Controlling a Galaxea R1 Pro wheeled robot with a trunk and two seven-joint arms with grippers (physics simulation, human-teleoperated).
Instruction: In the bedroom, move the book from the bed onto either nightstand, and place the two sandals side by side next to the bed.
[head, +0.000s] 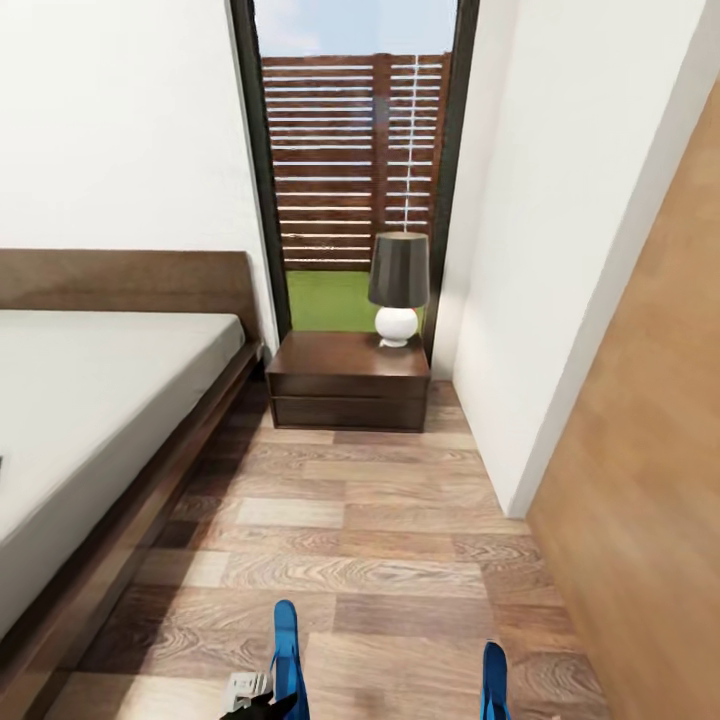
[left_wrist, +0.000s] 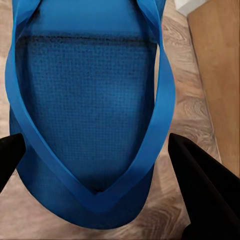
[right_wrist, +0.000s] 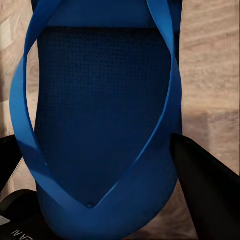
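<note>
I hold two bright blue sandals low over the wood floor. In the head view the left sandal (head: 287, 655) and the right sandal (head: 494, 680) show edge-on at the bottom. My left gripper (left_wrist: 95, 137) is shut across the width of its sandal (left_wrist: 85, 100), one black finger (left_wrist: 205, 195) on each side. My right gripper (right_wrist: 95, 137) grips the other sandal (right_wrist: 100, 110) the same way. The bed (head: 90, 400) lies at the left. The nightstand (head: 347, 375) stands beyond it by the window. A dark sliver on the mattress edge may be the book; I cannot tell.
A lamp (head: 398, 285) with a dark shade and white base stands on the nightstand's right half. A white wall corner (head: 520, 400) and a wooden panel (head: 650, 480) close the right side. The plank floor (head: 350, 540) runs between them and the bed frame.
</note>
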